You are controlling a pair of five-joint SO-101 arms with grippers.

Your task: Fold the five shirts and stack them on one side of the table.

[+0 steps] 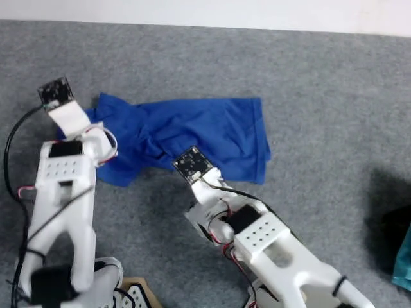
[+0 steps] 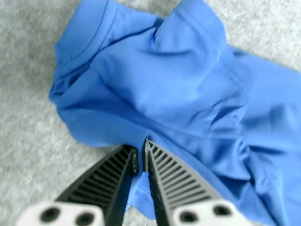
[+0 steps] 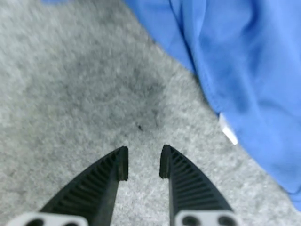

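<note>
Nearest in, the left gripper (image 2: pixel 141 154): jaws pressed almost together w/ the edge of the blue shirt (image 2: pixel 178 94) caught between them (only a sliver of gap, cloth running under both fingers). I read that as clamped on the fabric. The right gripper (image 3: pixel 143 162) has its jaws parted a little and nothing in them. It hangs over bare table (image 3: pixel 70 70) just beside the shirt's edge, not touching cloth. A small white label (image 3: pixel 229 130) sits on that edge.

Further out, in the high view, the shirt lies crumpled across the middle of the table. It's bunched and twisted at the end by the left arm, flatter twd the other end, where the hem spreads out. The right arm sits at the shirt's near edge, abt midway along.

Farthest, at the table's right edge, is a bit of teal cloth (image 1: pixel 403 263), well apart from the blue one (can't tell if it's another shirt).

Step in hand, as I judge it: early, w/ this shirt being straightened before any fold, and nothing folded yet. Next move prob. calls for the left gripper to let go of the cloth and then close again.
</note>
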